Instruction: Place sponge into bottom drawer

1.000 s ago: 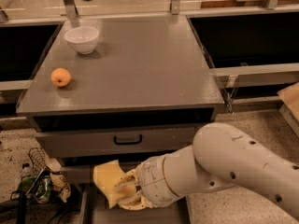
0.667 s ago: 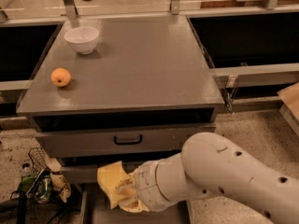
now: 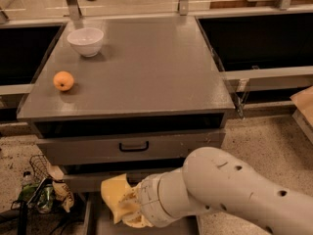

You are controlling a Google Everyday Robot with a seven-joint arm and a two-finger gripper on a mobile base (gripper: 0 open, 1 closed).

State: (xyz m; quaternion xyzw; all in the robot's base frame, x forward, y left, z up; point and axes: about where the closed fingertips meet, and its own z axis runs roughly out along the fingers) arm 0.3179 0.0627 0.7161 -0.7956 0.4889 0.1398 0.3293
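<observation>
At the bottom centre of the frame, your gripper [image 3: 128,210] is clamping the sponge [image 3: 113,194] just above the open bottom drawer [image 3: 98,223]. The white arm [image 3: 230,195] is hiding most of that drawer, and the frame edge is cutting it off. Behind it, a shut drawer with a black handle [image 3: 133,146] is showing. At upper left, the orange fruit [image 3: 63,81] and white bowl [image 3: 85,41] are sitting on the cabinet top [image 3: 146,67].
</observation>
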